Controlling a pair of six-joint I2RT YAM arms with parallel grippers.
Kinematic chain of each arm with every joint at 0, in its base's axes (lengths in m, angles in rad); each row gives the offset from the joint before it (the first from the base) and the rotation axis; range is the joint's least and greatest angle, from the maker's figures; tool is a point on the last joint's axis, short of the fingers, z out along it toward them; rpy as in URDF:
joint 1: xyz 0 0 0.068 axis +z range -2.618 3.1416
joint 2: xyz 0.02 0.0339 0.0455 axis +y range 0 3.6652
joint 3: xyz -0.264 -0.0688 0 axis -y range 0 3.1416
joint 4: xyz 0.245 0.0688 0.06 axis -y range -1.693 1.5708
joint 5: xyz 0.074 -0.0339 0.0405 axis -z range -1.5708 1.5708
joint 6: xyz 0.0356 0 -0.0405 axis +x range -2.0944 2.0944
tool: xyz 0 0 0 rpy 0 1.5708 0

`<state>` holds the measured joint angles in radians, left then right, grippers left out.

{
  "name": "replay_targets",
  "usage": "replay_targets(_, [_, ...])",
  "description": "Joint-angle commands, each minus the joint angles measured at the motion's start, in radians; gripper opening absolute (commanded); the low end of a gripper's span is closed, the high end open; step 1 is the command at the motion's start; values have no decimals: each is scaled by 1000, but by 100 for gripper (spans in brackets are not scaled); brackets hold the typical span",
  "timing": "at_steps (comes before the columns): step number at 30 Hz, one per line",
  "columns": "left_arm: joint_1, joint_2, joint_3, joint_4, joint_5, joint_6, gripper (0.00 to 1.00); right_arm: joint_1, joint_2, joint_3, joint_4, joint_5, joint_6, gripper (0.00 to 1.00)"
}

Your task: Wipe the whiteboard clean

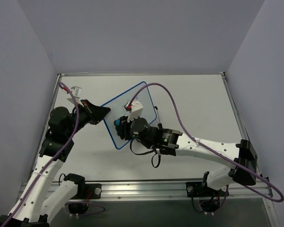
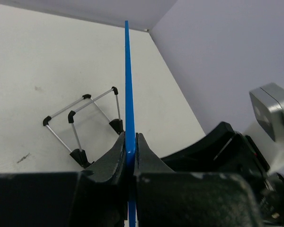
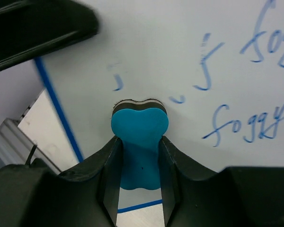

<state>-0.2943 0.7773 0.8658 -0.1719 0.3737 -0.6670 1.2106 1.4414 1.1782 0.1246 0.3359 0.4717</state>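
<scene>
The whiteboard (image 1: 139, 97) has a thin blue frame and is held tilted above the table. My left gripper (image 1: 102, 114) is shut on its left edge. In the left wrist view the board's blue edge (image 2: 128, 80) runs straight up, pinched between the jaws of the left gripper (image 2: 130, 145). My right gripper (image 1: 121, 128) is shut on a blue eraser (image 1: 118, 124) at the board's lower left part. In the right wrist view the eraser (image 3: 139, 122), held by the right gripper (image 3: 138, 140), has its dark felt pad against the whiteboard (image 3: 156, 42). Blue handwriting (image 3: 248, 125) covers the surface to the right of it.
A wire stand (image 2: 83, 120) with black feet lies on the table beyond the board. A small camera sits on my left wrist. Grey walls close in the table on three sides. A metal rail (image 1: 146, 187) runs along the near edge.
</scene>
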Motion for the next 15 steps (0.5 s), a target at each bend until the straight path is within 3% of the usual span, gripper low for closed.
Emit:
replay_targets(1, [-26,-50,68,276,160,-158,2,-107,-30,-43,-10,-29,-27,0])
replay_targets(5, [-28,-56,59,281,182,-175,2,-196,-44,-26,17,-61,-61,0])
replay_targets(8, [-28,-59,44,287,185,-183,2,-194,-18,27,24,-107,-74,0])
replay_targets(15, [-29,-58,32,311,186,-200,2,5,74,124,112,-124,-87,0])
